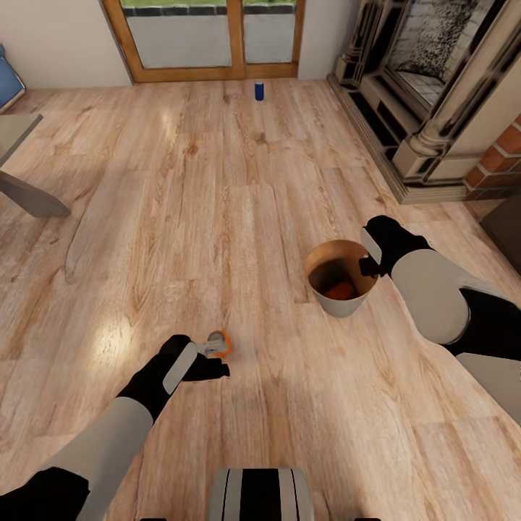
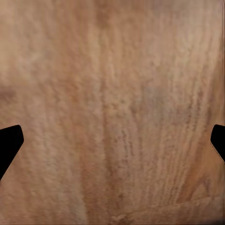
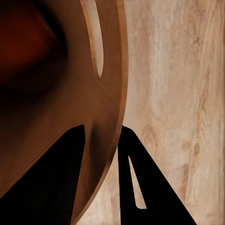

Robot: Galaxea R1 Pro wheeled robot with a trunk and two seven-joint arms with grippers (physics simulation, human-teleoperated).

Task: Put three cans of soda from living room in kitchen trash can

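Down on the wood floor (image 1: 217, 202) stands the bin (image 1: 340, 302), pale grey outside and coppery brown inside, and it serves as the landmark for the rest. Inside it lies an orange can (image 1: 340, 291), low against the wall. The right gripper (image 1: 370, 266) sits at the bin's rim on the side toward the fireplace (image 1: 427, 87); in the right wrist view its jaws pinch the bin's wall (image 3: 105, 108), one finger (image 3: 51, 183) inside the bin and the other outside over the floor.

A second orange can (image 1: 219, 342) is on the floor, near the bin on the side away from the fireplace and closer to the robot. It lies tipped, its silvery end showing. The left gripper (image 1: 211, 360) is right at this can, though whether it touches the can I cannot tell. In the left wrist view its jaws are spread wide, with a dark fingertip (image 2: 9, 145) at each edge and bare floorboards between them.

The dark blue can (image 1: 259, 91) stands upright well beyond the bin, just in front of the wood-framed glass door (image 1: 210, 36).
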